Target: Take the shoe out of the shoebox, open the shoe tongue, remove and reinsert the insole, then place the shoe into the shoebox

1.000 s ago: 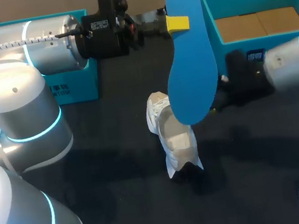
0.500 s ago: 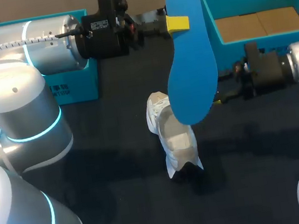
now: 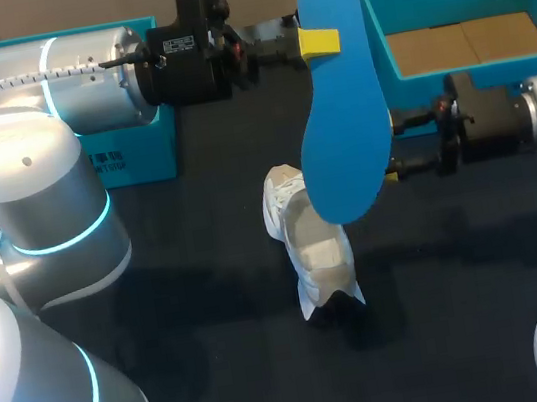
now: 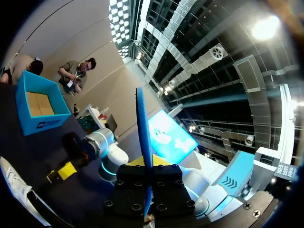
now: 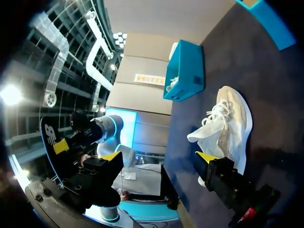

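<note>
Two fingers of the left gripper point(image 3: 320, 42) pinch a blue insole point(image 3: 342, 119) near its upper end, one yellow tip lying on the face turned toward the head camera. In the left wrist view the insole stands edge-on, clamped between those fingers. The white lace-up shoe point(image 3: 312, 247) rests on the dark table point(image 3: 208, 271), at about 6 o'clock from the insole. The insole's lower end overlaps the shoe's opening, but I cannot tell whether they touch. The right gripper point(image 5: 159, 157) is at roughly 2 o'clock from the shoe, just beside the insole's lower edge, its fingers spread wide around nothing. The teal shoebox point(image 3: 418, 88) sits at 1 to 2 o'clock from the shoe, its brown cardboard floor showing. A second teal box point(image 3: 130, 156) lies at 10 o'clock, partly behind the left arm.
</note>
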`<action>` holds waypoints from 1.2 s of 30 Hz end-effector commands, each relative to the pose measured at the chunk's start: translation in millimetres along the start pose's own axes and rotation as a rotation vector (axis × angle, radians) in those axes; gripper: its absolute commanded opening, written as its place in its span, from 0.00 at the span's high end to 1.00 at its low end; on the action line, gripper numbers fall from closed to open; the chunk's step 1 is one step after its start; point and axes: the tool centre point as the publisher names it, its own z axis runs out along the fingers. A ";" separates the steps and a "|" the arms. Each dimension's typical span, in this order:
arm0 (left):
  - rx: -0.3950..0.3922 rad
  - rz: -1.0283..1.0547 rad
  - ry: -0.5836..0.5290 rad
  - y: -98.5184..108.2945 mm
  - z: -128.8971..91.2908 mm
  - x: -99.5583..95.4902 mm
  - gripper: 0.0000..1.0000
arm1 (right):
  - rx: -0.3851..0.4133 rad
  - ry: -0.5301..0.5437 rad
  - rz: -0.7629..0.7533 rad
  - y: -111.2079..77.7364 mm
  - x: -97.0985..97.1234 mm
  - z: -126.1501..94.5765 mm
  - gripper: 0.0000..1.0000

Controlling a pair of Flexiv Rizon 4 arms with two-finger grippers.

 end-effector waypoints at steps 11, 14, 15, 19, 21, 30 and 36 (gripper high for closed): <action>0.002 0.000 0.000 0.3 1.5 -0.4 1.00 | 0.025 0.032 0.015 2.8 18.6 1.8 0.00; 0.002 0.000 0.000 0.3 1.5 -0.4 1.00 | 0.033 0.018 0.030 2.9 24.7 -1.8 0.00; 0.002 0.000 0.000 0.3 1.5 -0.4 1.00 | 0.042 0.024 0.029 2.8 26.0 -2.5 0.00; 0.002 0.000 0.000 0.3 1.5 -0.4 1.00 | 0.059 0.020 0.061 3.6 30.3 -2.4 0.00; 0.002 0.000 0.000 0.3 1.5 -0.4 1.00 | 0.058 0.013 0.063 3.8 30.1 -2.6 0.00; 0.002 0.000 0.000 0.3 1.5 -0.4 1.00 | 0.058 0.013 0.063 3.8 30.1 -2.6 0.00; 0.002 0.000 0.000 0.3 1.5 -0.4 1.00 | 0.058 0.013 0.063 3.8 30.1 -2.6 0.00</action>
